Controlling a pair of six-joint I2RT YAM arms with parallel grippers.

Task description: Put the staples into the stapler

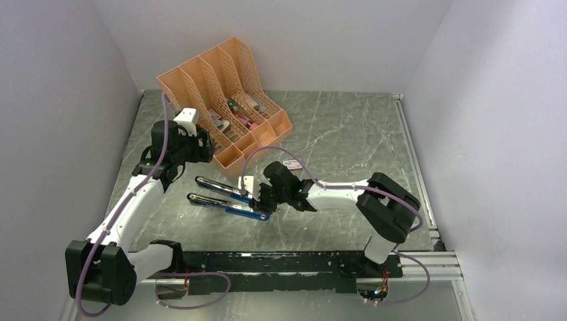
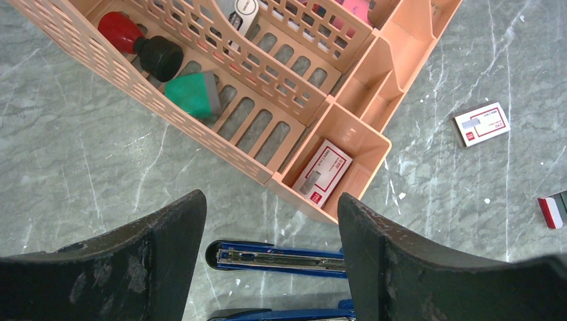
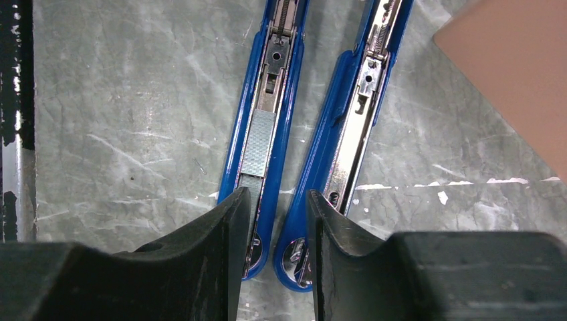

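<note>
Right wrist view: where are the staples (image 3: 258, 144) sitting?

They lie in the channel of the stapler (image 3: 321, 150), in the left of its two blue halves as that camera sees them. It's folded open flat on the table (image 3: 120, 134), both halves side by side.

And the right gripper (image 3: 277, 204)?

Fingers part-way apart, hanging over the near ends of the two halves, one tip over each. Nothing is clamped between them that I can see. Whether they touch the metal, I can't tell.

Left gripper (image 2: 271, 197)?

Jaws wide, nothing in them. It hangs over the table by the front corner of the orange rack (image 2: 374, 80), with both stapler halves showing below the gap.

Anything else about?

A white-and-red box (image 2: 323, 172) lies in the rack's front corner pocket. A second box (image 2: 481, 124) lies flat on the table, off to the side and apart from the rack. In the long slot behind the pocket there's a red-and-black thing (image 2: 137, 41) and a green block (image 2: 194, 93).

From above, how do the arms stand?

Left arm is up by the rack. Right arm reaches across to the stapler's end nearer it. The two grippers are apart, with the stapler between them.
</note>
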